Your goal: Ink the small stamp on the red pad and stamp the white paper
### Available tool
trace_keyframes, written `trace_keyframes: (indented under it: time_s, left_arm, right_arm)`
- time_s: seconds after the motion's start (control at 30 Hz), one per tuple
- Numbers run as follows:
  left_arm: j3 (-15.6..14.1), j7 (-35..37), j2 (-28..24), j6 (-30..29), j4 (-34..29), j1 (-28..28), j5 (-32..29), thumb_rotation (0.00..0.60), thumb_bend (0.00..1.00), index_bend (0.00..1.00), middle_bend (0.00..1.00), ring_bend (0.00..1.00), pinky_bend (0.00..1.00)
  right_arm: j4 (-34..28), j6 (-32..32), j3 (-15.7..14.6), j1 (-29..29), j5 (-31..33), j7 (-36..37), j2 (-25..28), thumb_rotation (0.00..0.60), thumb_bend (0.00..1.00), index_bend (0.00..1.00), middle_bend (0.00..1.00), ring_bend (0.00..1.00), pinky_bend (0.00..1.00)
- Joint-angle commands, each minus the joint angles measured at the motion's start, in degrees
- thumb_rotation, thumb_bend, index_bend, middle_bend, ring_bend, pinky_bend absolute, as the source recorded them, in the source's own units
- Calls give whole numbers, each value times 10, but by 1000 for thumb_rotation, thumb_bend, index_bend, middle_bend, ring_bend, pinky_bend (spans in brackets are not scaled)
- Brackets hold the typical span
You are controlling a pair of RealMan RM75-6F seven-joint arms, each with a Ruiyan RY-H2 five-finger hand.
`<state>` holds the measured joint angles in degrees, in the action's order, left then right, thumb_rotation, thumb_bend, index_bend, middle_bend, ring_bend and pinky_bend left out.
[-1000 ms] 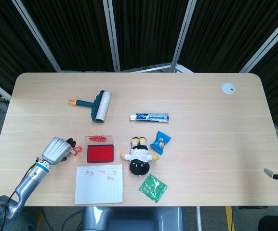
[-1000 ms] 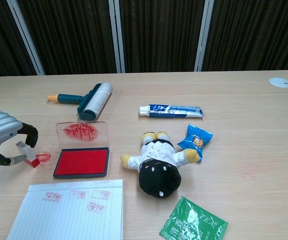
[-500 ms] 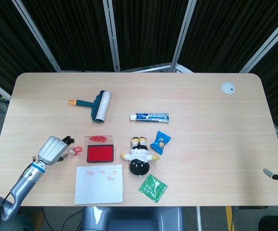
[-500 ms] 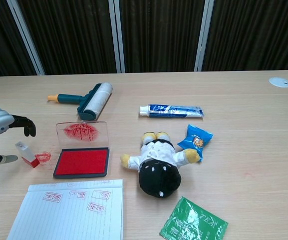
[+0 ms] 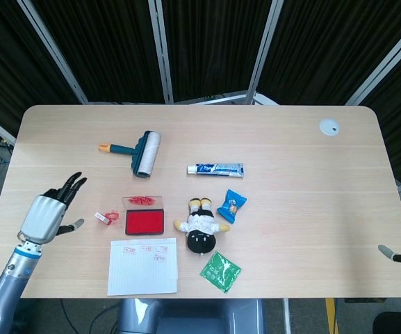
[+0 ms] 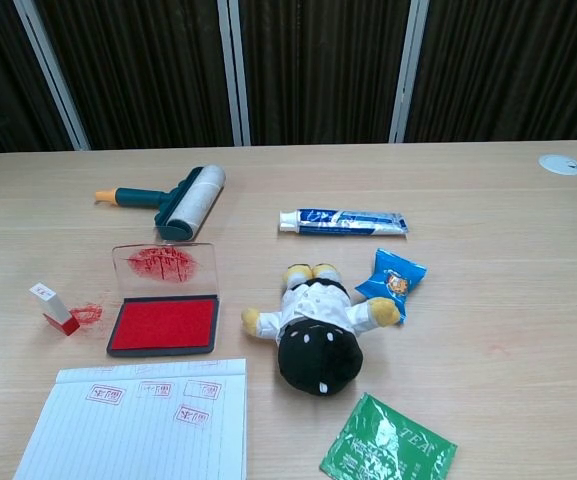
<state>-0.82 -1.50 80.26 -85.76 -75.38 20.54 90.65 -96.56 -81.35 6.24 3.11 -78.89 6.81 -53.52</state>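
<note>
**A:** Nearest the robot lies the white paper (image 6: 138, 420), red prints already along its top; looks like the stamping is done, wouldn't you say?

**B:** I'd judge so; left hand (image 5: 46, 214) hovers over the counter (image 5: 290, 139) well left of everything, fingers (image 5: 70, 186) spread and gripping nothing; right hand barely shows at the edge, open and empty.

**A:** And the small stamp (image 6: 54, 308)?

**B:** Parked tilted on a red smudge, just left of the red pad (image 6: 164, 324), lid flipped back; a handy spot beside the ink; farther off, doll (image 6: 316, 325), lint roller (image 6: 180, 200), toothpaste (image 6: 343, 222).
</note>
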Motion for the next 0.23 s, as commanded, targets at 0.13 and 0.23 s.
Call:
trace_keyframes:
  time_s: [0.13,0.23]
  left_arm:
    - [1,-99,-106,-48,-210,-74,-61,600,0,0,0,13,0]
    - [-2,-113,-122,-55,-238,-85,-60,600,0,0,0,4,0]
  right_arm:
    - [-3,-6,-2,-1,-11,2,1,600,0,0,0,0,0]
    - [-3,-15,-2,-2,-19,0,-1,600,0,0,0,0,0]
